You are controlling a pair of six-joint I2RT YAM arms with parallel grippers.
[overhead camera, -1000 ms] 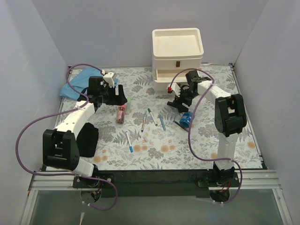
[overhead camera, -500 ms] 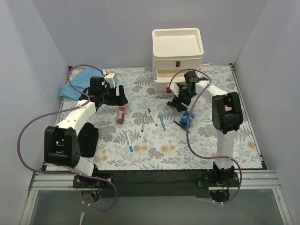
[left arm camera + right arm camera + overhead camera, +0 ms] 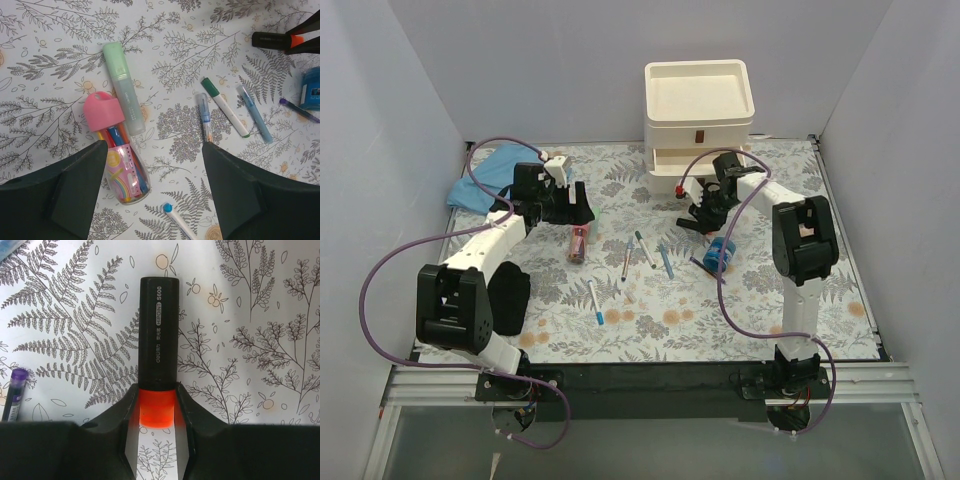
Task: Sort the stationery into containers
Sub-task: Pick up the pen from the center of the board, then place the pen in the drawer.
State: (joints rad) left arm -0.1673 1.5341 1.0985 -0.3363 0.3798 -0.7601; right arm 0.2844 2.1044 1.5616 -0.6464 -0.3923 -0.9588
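Observation:
My right gripper (image 3: 157, 392) is shut on the orange-red cap of the black marker (image 3: 158, 330), low over the floral mat; it also shows in the top view (image 3: 705, 207), in front of the cream three-drawer unit (image 3: 698, 120). My left gripper (image 3: 155, 200) is open and empty, hovering over the pink tube (image 3: 117, 160), with a pale green highlighter (image 3: 124, 90) beside the tube. Thin pens lie mid-mat: a green-capped one (image 3: 225, 107), two blue ones (image 3: 205, 115) (image 3: 255, 114), and a blue-capped one (image 3: 172, 215). The blue tape roll (image 3: 718, 252) lies near the right arm.
The middle drawer (image 3: 678, 160) stands pulled out a little. A light-blue cloth (image 3: 495, 168) lies at the back left. A black object (image 3: 506, 298) sits beside the left arm. A purple-tipped pen (image 3: 12, 392) lies left of the marker. Grey walls enclose the table.
Both grippers have sunk slightly. The stationery on the mat has not moved.

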